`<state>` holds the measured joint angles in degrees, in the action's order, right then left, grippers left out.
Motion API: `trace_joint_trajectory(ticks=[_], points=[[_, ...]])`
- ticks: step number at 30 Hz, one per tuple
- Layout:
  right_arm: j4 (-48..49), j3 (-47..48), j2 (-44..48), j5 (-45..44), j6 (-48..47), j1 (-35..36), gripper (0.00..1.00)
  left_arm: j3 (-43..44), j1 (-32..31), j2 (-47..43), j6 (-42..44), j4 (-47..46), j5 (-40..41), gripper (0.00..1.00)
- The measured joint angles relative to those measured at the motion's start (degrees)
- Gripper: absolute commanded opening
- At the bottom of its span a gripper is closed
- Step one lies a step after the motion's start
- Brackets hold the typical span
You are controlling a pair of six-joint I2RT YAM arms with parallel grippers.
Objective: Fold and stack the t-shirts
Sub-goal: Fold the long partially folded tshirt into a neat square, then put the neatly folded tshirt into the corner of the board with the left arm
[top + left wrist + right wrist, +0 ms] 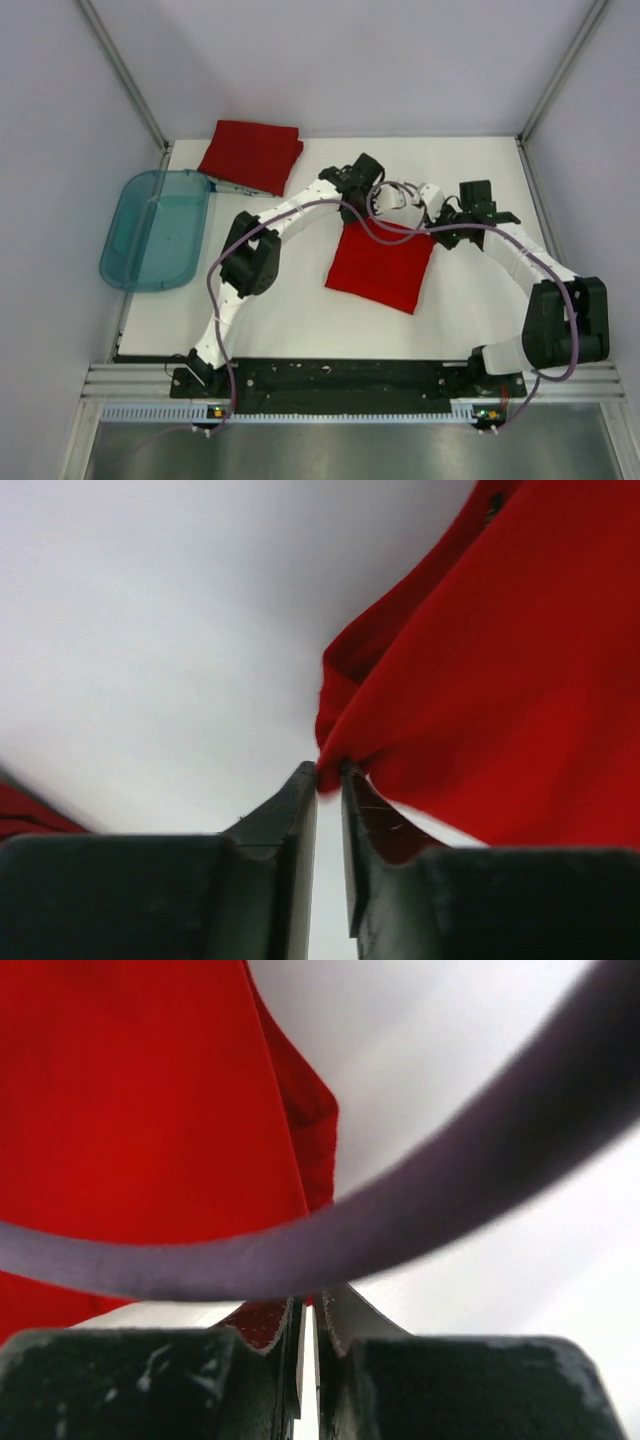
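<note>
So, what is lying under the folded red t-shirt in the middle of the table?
Only the white table shows around the middle t-shirt. The cloth covers whatever is directly beneath it, so that cannot be seen.

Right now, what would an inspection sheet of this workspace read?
Surface: white table, no stains seen.
Job's things: folded t-shirt at back left; centre t-shirt folded, its far edge held.
Clutter: teal tub at the left edge.
Grippers: left gripper and right gripper each pinch the centre t-shirt's far edge.
Cables: purple cable loops over that edge, crossing the right wrist view.
Surroundings: pale walls, metal frame posts.
</note>
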<state>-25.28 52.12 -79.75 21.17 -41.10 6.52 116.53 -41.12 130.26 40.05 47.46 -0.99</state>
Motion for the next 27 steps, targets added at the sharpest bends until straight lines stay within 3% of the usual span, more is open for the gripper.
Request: trace_joint_trajectory(ticks=[2,4,7,11,14,16,17,22,27], points=[[0.8,1.0,-1.9,-0.7,0.3,-0.1,0.08,0.0,0.1,0.6,-0.4,-1.6,2.0,0.32],[1.8,2.4,-4.7,-2.4,1.1,-0.4,0.22,0.0,0.8,1.4,-1.5,-3.1,4.1,0.33],[3.3,6.5,-11.4,-6.9,4.4,-1.2,0.25,1.8,2.8,3.5,-3.7,-4.4,7.2,0.35],[3.2,14.7,-18.9,-13.4,14.3,-2.2,0.3,6.0,6.1,6.3,-7.5,-6.1,10.2,0.41],[3.4,18.0,-18.4,-16.7,25.4,-2.4,0.43,4.0,8.1,4.5,-10.5,-8.0,10.4,0.5],[3.4,17.7,-15.3,-18.2,34.5,-2.6,0.57,-1.9,8.8,0.3,-13.7,-9.5,8.6,0.57],[3.5,17.0,-13.7,-18.5,38.0,-2.6,0.59,-4.8,8.8,-1.9,-15.2,-9.7,7.1,0.59],[3.3,8.0,-3.1,-16.5,52.3,-2.6,0.65,-15.3,8.0,-11.5,-23.7,-12.3,-2.9,0.63],[2.6,-0.6,-2.8,-13.7,59.5,-2.6,0.63,-19.7,8.2,-14.1,-32.9,-16.2,-10.5,0.67]])
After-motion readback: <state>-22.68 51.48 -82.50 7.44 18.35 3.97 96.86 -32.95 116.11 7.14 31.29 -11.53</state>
